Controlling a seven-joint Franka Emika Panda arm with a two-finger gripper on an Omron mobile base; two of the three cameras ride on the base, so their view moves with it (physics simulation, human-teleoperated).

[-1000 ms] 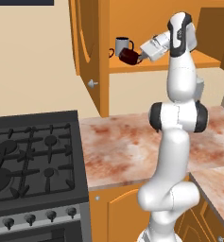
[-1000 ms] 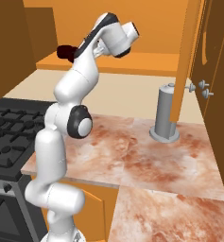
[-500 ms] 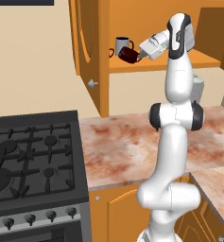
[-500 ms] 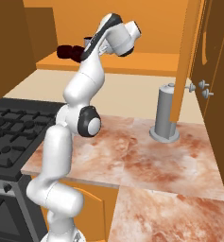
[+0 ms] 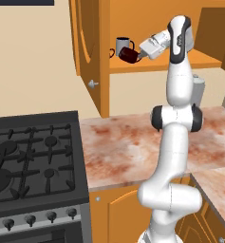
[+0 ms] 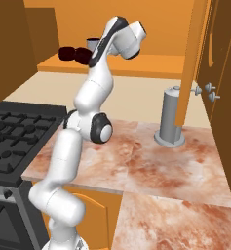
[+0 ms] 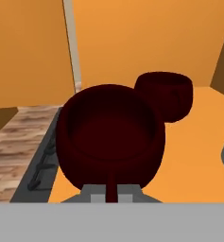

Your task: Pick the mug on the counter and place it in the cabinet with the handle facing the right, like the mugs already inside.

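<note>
The dark maroon mug [image 5: 128,54] hangs tilted at the open front of the orange cabinet [image 5: 190,59], just above its shelf. My gripper [image 5: 140,53] is shut on the mug's loop handle [image 7: 112,186], which sits between the fingertips in the hand view. From the right, the mug [image 6: 82,54] hangs at the shelf's left end, held by my gripper [image 6: 90,58]. Close up, the mug [image 7: 111,137] shows its open mouth towards the camera. Far below lies the marble-look counter [image 5: 128,147].
A second maroon mug [image 7: 165,94] and a taller grey mug [image 5: 122,45] stand on the shelf close behind the held one. The open door [image 5: 88,52] with its silver knob flanks the left. A grey canister [image 6: 171,117] stands on the counter; the black stove [image 5: 33,156] lies left.
The arm has leaned to the right in the right view and carried the mug slightly further in towards the shelf and the mugs standing there. The grip on the handle is unchanged.
</note>
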